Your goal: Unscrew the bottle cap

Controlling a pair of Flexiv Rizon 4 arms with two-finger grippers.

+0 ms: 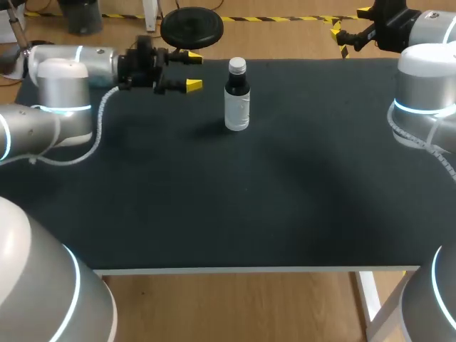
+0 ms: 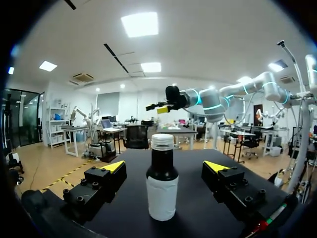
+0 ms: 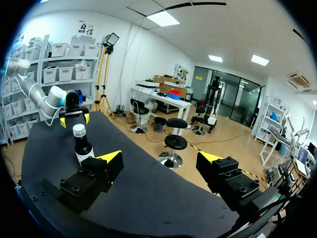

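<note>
A small dark bottle [image 1: 237,100] with a white label and a silvery cap [image 1: 237,66] stands upright on the black table [image 1: 235,199], toward the back. My left gripper [image 1: 189,73] is open a little to the bottle's left, its yellow tips pointing at it. In the left wrist view the bottle [image 2: 162,183] stands just ahead of the open left gripper [image 2: 166,167], in line with the gap and untouched. My right gripper [image 1: 340,37] hangs open above the table's far right corner. The right wrist view shows the bottle [image 3: 82,145] far off beyond one finger of the right gripper [image 3: 161,158].
My left arm [image 1: 50,92] lies along the table's back left. My right arm [image 1: 424,92] stands at the right edge. My left gripper [image 3: 73,115] shows behind the bottle in the right wrist view, and the right gripper [image 2: 159,107] beyond the bottle in the left wrist view.
</note>
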